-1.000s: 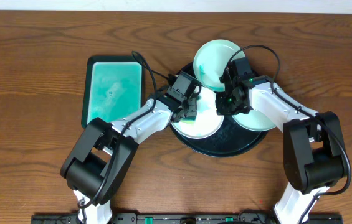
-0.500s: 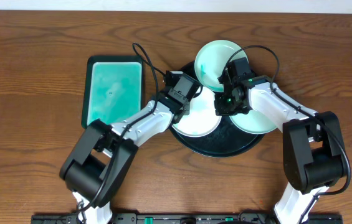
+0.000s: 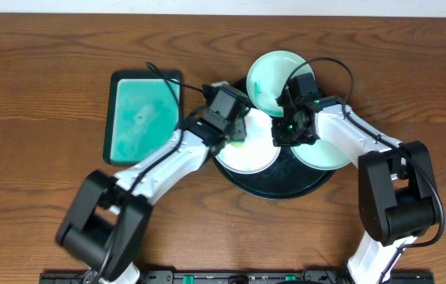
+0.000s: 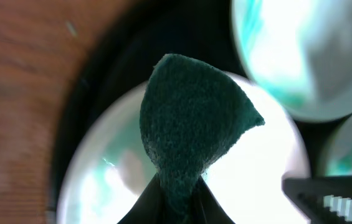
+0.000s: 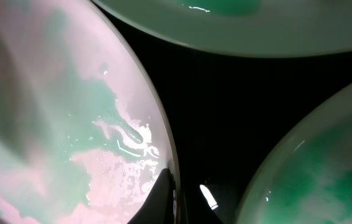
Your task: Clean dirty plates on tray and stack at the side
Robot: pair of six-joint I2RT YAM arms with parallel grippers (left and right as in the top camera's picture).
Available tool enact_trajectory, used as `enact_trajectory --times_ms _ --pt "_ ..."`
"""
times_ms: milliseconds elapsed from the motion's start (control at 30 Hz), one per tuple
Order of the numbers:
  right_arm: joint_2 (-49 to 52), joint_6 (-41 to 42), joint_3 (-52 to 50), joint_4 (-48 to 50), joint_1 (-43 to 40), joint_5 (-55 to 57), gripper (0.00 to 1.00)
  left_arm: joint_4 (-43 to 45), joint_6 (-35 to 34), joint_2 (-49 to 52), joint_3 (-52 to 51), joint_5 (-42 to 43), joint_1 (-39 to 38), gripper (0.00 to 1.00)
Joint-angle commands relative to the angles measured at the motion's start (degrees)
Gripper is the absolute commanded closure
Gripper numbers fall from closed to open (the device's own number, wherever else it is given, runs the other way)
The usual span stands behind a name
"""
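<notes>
White front plate (image 3: 248,158) lies on the black tray (image 3: 286,187), right under the left gripper (image 4: 176,198), whose fingers squeeze a green sponge (image 4: 191,124). The right gripper (image 5: 174,200) pinches the plate's right rim tight. The back plate (image 3: 274,69) waits farther off.

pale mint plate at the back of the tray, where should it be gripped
Probably its far rim, approached from the far side: the round pale-mint plate juts past the round black tray's raised rim there, leaving that thin lip free to pinch.
</notes>
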Motion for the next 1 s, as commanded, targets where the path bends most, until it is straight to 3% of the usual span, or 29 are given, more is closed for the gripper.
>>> enact_trajectory --times_ms 0,133,467,733,967 --pt "3.08 -0.57 -1.22 -1.11 0.55 4.42 0.99 0.92 -2.03 4.46 -1.27 3.34 -0.81 0.93" --pt "3.08 -0.59 -1.22 -1.11 0.55 4.44 0.99 1.20 1.09 7.15 -1.25 0.94 -0.94 0.93" --pt "3.04 -1.68 -1.18 -1.73 0.52 4.55 0.99 -2.89 12.98 3.32 -1.25 -30.42 -0.85 0.93" --pt "1.81 -1.73 1.31 -4.70 0.98 5.16 0.99 -2.71 12.59 -9.92 -1.25 -20.31 -0.90 0.93" --pt "-2.45 -4.79 7.37 -11.87 1.51 9.44 0.99 -7.67 12.50 -22.18 -1.25 -19.76 -0.11 0.93"
